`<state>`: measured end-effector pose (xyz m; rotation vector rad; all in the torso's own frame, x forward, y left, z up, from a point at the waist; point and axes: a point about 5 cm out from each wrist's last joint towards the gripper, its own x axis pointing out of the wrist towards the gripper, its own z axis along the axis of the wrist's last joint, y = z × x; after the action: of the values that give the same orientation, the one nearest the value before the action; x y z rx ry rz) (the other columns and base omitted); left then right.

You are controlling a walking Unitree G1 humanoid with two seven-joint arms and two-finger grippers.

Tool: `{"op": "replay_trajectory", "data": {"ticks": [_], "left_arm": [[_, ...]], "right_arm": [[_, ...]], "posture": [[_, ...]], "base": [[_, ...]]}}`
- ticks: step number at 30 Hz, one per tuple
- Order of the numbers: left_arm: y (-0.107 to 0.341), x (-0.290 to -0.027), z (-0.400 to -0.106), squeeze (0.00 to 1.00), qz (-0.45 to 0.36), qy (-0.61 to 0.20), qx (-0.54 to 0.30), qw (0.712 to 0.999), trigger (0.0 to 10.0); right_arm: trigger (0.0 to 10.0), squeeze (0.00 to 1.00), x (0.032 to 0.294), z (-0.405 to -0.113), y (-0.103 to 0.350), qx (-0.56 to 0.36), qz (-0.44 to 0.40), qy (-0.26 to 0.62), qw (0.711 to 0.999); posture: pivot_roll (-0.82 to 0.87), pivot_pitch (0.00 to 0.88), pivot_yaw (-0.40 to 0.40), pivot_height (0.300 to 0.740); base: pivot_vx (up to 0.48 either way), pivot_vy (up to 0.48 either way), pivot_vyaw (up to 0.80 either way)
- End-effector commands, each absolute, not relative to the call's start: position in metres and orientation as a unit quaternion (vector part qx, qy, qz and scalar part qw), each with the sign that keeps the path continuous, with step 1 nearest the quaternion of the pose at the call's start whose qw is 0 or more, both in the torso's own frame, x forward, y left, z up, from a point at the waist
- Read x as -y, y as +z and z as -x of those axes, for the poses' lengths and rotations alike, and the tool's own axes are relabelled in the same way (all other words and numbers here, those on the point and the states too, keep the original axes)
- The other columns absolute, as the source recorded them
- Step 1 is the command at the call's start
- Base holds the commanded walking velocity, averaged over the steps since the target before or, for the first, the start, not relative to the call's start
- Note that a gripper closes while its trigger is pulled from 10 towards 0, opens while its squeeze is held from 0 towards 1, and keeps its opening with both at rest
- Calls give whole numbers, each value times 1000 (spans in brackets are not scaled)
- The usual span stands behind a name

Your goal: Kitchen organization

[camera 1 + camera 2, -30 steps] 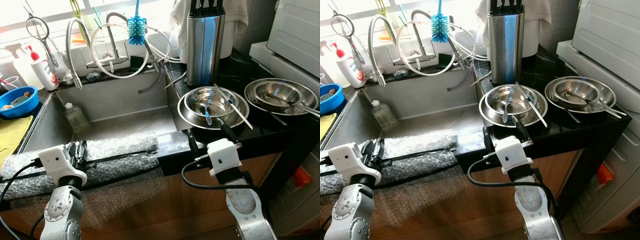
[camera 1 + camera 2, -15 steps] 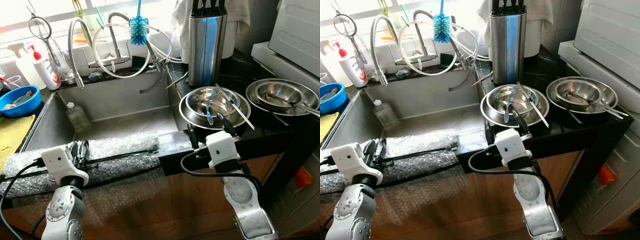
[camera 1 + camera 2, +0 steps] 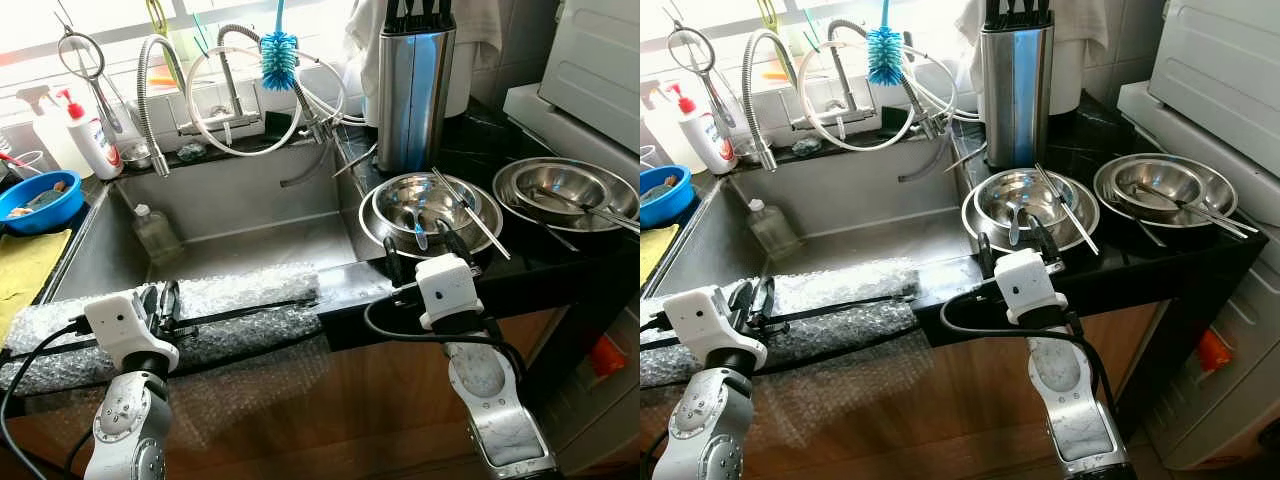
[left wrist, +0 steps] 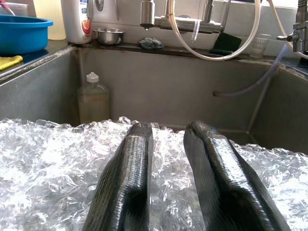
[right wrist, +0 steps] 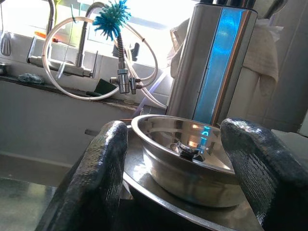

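Note:
Two nested steel bowls [image 3: 425, 205] sit on the black counter [image 3: 540, 255] right of the sink, holding a spoon [image 3: 416, 232] and chopsticks [image 3: 470, 212]. My right gripper [image 3: 421, 254] stands open at the counter's front edge, its fingers spread just short of the bowls' near rim. The right wrist view has the upper bowl [image 5: 187, 159] framed between both fingers. Over a strip of bubble wrap [image 3: 225, 310] on the sink's front edge, my left gripper [image 3: 158, 300] rests narrowly open, holding nothing.
A second set of steel bowls [image 3: 562, 190] lies at the far right. A tall steel knife block [image 3: 412, 85] stands behind the bowls. The sink [image 3: 250, 190] holds a small bottle [image 3: 155, 232]. A blue bowl [image 3: 40, 200] and yellow cloth [image 3: 22, 272] are on the left.
My right gripper has moved forward and up to the counter edge, closer to the nested bowls. The left arm has stayed put.

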<state>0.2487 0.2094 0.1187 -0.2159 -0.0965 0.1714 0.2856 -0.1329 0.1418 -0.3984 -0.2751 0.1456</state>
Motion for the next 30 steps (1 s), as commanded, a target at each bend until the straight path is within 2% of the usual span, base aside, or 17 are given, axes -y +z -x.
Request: {"op": "replay_trajectory", "data": {"ticks": [1,30], "left_arm": [[116,-209,-248,0,108,88,36,990,10000],[117,-209,-250,0,107,92,38,989,10000]], "right_arm": [[0,0,130,-287,142,138,190,75,969],[0,0,129,-291,145,144,179,73,971]], "posture": [[-99,0,139,740],[-94,0,138,740]], "base": [[0,0,0],[0,0,0]]}}
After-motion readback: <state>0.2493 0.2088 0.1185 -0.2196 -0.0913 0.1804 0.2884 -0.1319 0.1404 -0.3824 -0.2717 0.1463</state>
